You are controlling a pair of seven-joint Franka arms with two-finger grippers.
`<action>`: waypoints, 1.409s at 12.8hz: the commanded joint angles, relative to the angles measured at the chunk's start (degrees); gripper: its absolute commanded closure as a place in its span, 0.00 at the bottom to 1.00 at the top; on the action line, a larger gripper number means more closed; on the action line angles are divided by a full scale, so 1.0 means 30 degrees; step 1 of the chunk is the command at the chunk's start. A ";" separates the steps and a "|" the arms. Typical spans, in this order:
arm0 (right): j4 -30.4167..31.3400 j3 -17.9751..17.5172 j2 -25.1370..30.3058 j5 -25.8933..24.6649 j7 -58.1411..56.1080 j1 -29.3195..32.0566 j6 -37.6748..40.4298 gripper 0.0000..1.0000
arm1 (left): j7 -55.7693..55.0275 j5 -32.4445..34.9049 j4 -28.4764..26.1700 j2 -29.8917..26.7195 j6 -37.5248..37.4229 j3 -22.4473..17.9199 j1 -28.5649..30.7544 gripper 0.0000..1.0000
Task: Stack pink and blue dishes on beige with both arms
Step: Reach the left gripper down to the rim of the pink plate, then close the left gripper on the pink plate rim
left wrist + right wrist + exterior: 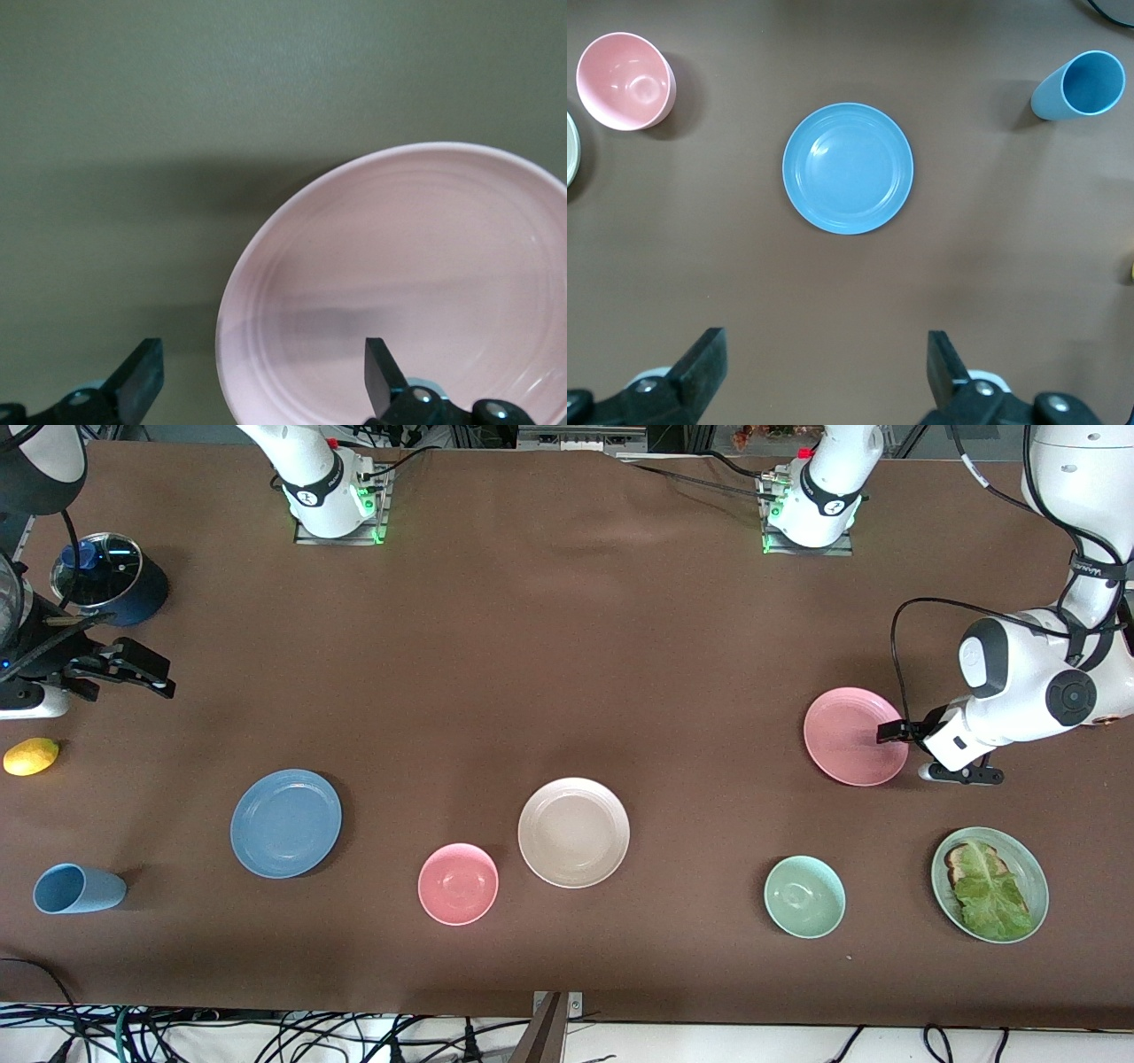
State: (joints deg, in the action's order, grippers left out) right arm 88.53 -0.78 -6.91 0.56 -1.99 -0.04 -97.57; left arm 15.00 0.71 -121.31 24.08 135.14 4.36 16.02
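Left hand at pink plate rim, right hand waiting high.

Pink plate flat on counter, its rim between the spread fingers of the left hand; nothing gripped. Blue plate lies below the parted, empty right hand. Beige plate mid-counter, well apart from both hands. Risk: thin rim may slip or tip when pinched. Fingertip contact hidden in front view; right arm mostly cut off.

Pink plate, blue plate, beige plate: plain glossy, ringed rims. Brown surface. Pink bowl; light blue cup; yellow lemon.
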 commanded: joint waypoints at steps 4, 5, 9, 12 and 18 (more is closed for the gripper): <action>0.0051 0.0024 -0.0039 -0.0070 0.0254 0.0189 -0.0054 0.00 | 0.0948 0.0204 -0.0639 0.0000 0.0422 0.0071 0.0460 0.37; 0.0051 0.0024 -0.0040 -0.0216 0.0254 0.0277 -0.0054 0.00 | 0.0948 0.0204 -0.0639 0.0029 0.0422 0.0042 0.0461 0.64; 0.0051 0.0025 -0.0157 -0.0217 0.0254 0.0454 -0.0054 0.00 | 0.0977 0.0233 -0.0580 0.0117 0.0364 0.0042 0.0461 1.00; 0.0051 0.0024 -0.0158 -0.0188 0.0254 0.0483 0.0004 0.00 | 0.1328 0.0436 -0.0463 0.0351 0.0364 0.0042 0.0431 1.00; 0.0022 0.0054 -0.0625 -0.0159 0.0254 0.0513 -0.0054 0.00 | 0.0979 0.0763 0.1666 -0.0525 -0.3573 0.0158 0.0257 1.00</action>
State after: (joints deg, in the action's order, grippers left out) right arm 88.62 -0.19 -8.23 0.54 -1.93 0.91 -97.56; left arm 18.18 1.65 -120.34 24.08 131.50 4.57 16.88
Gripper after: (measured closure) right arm 0.000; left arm 0.943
